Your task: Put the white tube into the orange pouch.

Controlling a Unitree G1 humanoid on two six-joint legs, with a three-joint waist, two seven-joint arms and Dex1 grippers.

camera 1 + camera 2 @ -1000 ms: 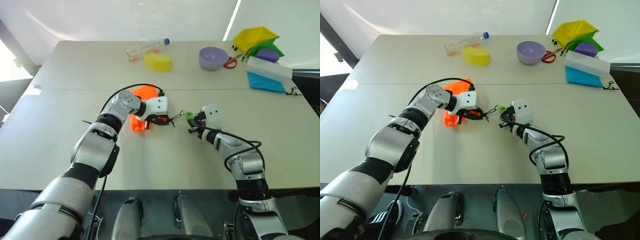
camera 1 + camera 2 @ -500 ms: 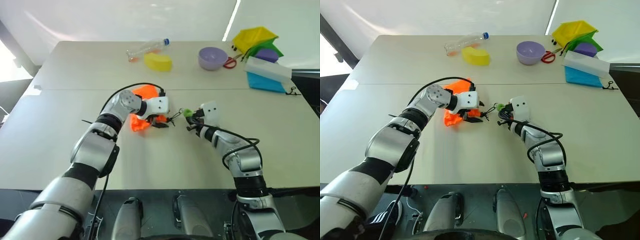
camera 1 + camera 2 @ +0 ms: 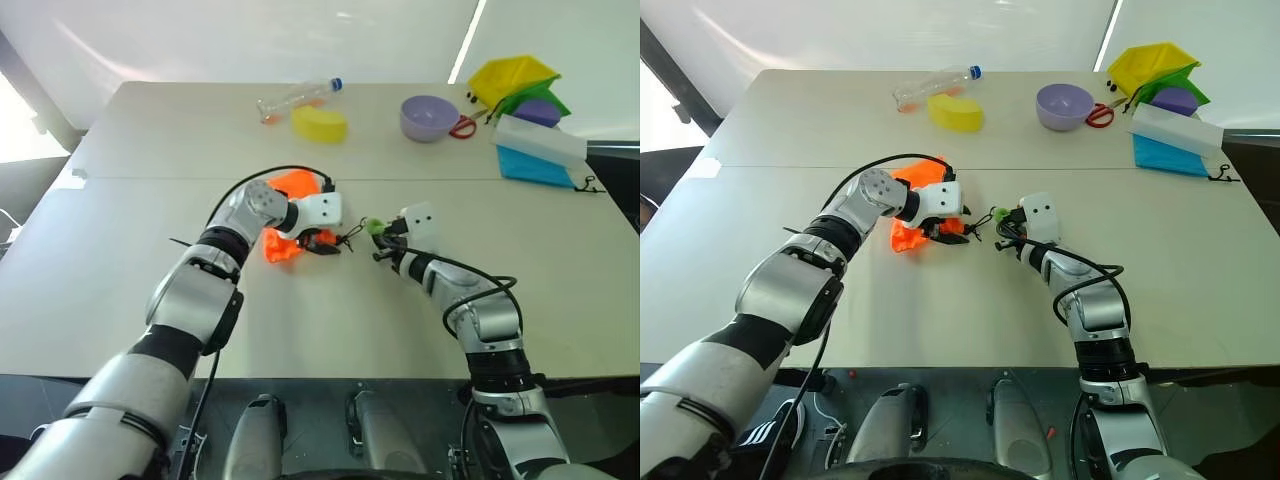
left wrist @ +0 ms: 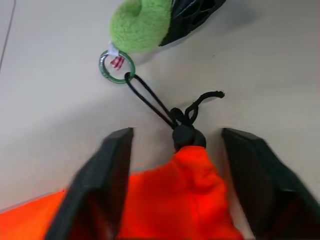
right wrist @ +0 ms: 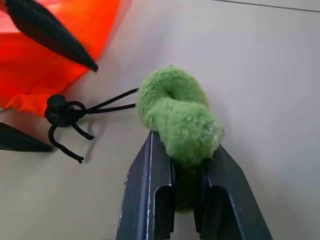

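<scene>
A: Where does the pouch (image 3: 287, 214) sit?
B: Mid-table (image 3: 120, 260), under the left gripper (image 3: 320, 242), its fingers (image 4: 100, 185) on either side of the cinched neck.
A: And the cord (image 4: 150, 100)?
B: It runs right to a ring (image 4: 116, 66) touching the fuzzy lump (image 5: 180, 120), clamped in the right gripper (image 5: 187, 175).
A: Behind them?
B: At the far edge a bottle (image 3: 295, 97), a sponge (image 3: 319, 123) just before it, a bowl (image 3: 428, 117) to the right, then a box (image 3: 538, 138).

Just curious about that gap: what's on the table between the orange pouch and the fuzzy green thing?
In the left wrist view, a knotted black cord and a small green ring link the orange pouch to the green fuzzy tag.
</scene>
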